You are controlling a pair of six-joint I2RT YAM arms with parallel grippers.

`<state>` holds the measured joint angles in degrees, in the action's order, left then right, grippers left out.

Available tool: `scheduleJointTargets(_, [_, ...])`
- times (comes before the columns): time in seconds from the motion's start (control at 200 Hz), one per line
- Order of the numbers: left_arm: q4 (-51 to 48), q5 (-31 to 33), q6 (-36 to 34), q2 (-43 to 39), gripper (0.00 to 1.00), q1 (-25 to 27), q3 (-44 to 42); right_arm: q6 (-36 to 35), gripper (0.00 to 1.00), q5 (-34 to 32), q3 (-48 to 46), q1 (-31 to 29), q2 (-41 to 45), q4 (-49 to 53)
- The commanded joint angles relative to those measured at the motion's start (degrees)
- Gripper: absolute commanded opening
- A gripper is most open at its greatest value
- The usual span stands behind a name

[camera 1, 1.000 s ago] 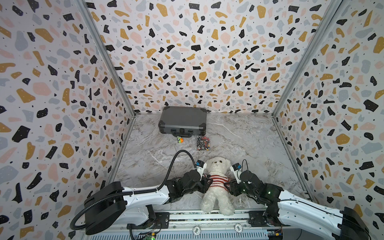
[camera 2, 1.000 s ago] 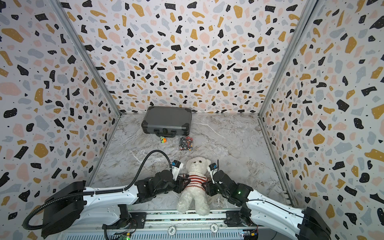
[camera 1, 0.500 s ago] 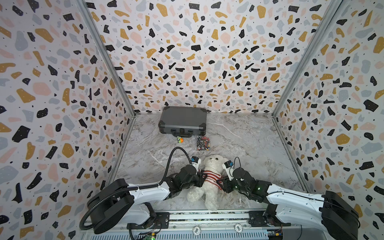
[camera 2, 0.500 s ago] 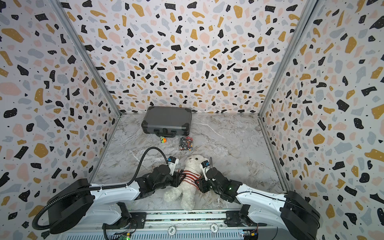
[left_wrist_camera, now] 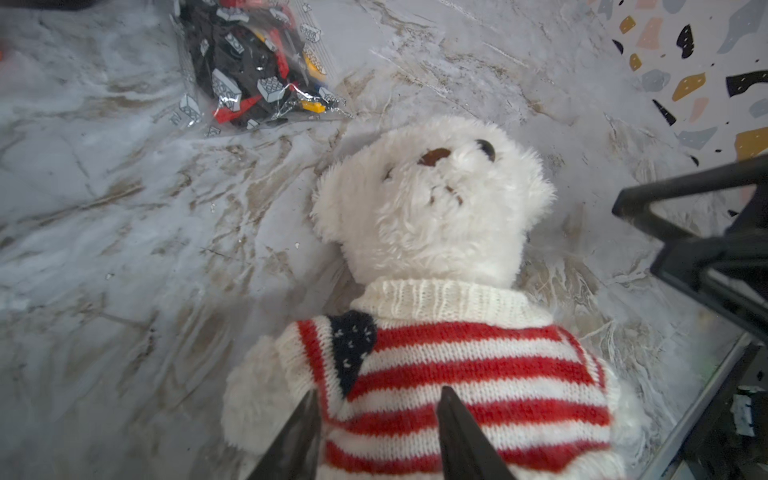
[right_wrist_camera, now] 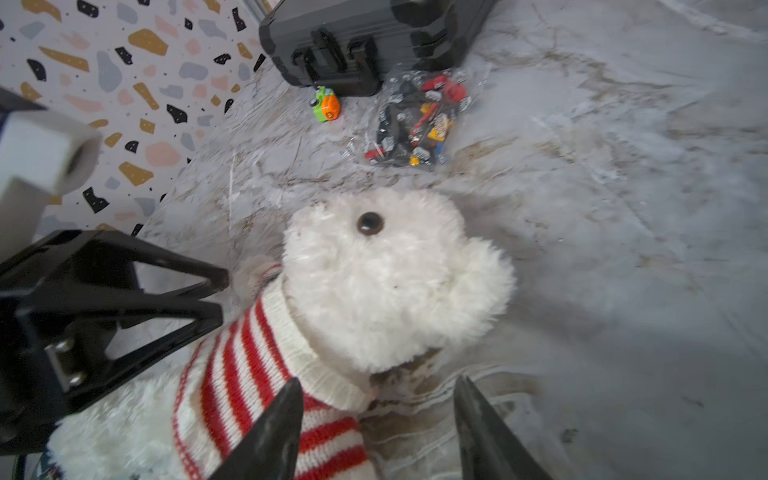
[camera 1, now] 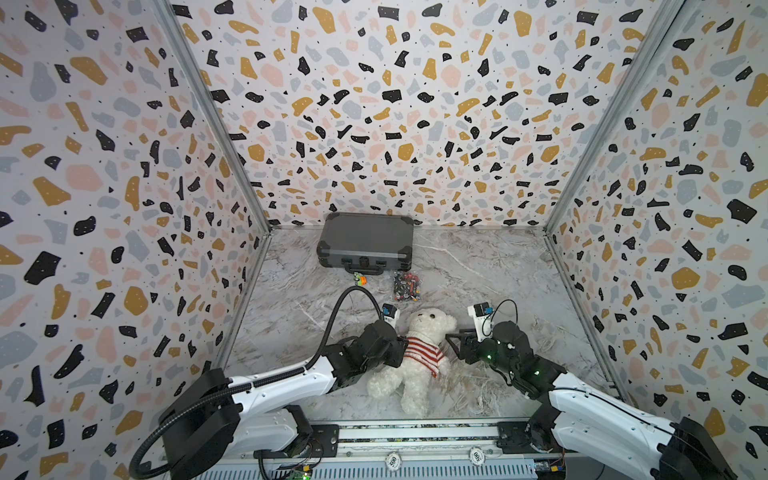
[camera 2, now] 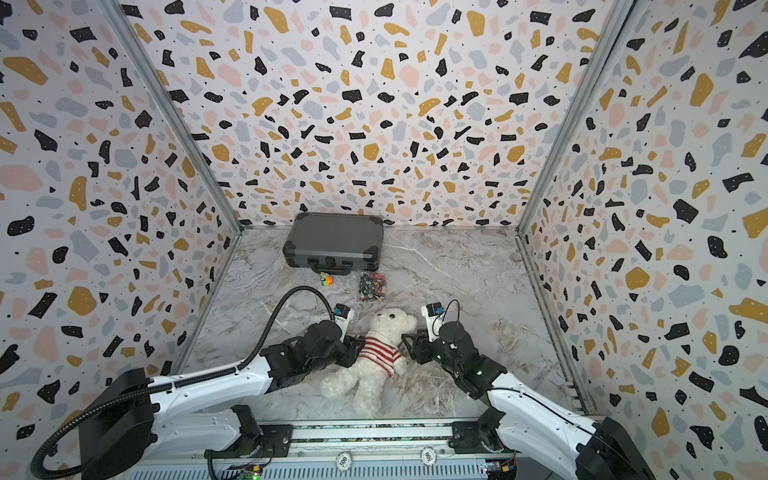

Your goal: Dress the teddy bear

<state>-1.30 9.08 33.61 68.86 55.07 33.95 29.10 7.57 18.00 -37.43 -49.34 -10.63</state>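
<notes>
The teddy bear (camera 1: 430, 326) (camera 2: 390, 324) lies on its back on the marble table, head toward the far wall, legs toward the front rail. It wears a red-and-white striped sweater (camera 1: 419, 353) (left_wrist_camera: 478, 365) with a navy patch. My left gripper (camera 1: 401, 347) (left_wrist_camera: 380, 390) is open at the bear's side, its two fingers spread over the sweater's chest. At the bear's other shoulder, my right gripper (camera 1: 451, 340) (right_wrist_camera: 379, 379) is open too, one finger over the sweater's shoulder, the other over bare table.
A shut grey case (camera 1: 365, 241) stands at the back wall. In front of it lie a small green-and-orange toy (camera 1: 359, 279) and a clear bag of bricks (camera 1: 407, 286). Patterned walls close in three sides. A metal rail (camera 1: 415, 428) runs along the front.
The bear, lying flat near the front rail a second ago, has shifted slightly back and now lies at a slant. Both grippers have opened, and the right one has drawn slightly away.
</notes>
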Motion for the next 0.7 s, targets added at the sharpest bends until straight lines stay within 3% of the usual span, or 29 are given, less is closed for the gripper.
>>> scheduleJointTargets(0.0, [-7.0, 8.2, -0.1, 0.3, 0.53, 4.5, 5.9, -3.6, 0.62, 4.1, -0.3, 4.4, 2.1, 1.7])
scheduleJointTargets(0.08, [-10.0, 12.1, 1.0, 2.0, 0.54, 7.9, 9.7, -4.9, 0.66, 5.1, -0.4, 7.6, 3.8, 3.0])
scheduleJointTargets(0.205, [-11.7, 15.7, 1.9, 5.6, 0.59, 12.4, 13.9, -6.4, 0.87, 6.6, -1.0, 12.2, 5.9, 4.0])
scheduleJointTargets(0.41, [-14.1, 18.9, 1.5, 14.9, 0.65, 18.2, 21.4, -5.0, 0.91, 12.0, -4.5, 20.4, 4.5, -1.2])
scheduleJointTargets(0.691, [-17.1, 20.7, 0.7, 26.2, 0.77, 22.5, 29.4, -4.7, 0.95, 14.6, -5.9, 25.4, 5.5, -1.3])
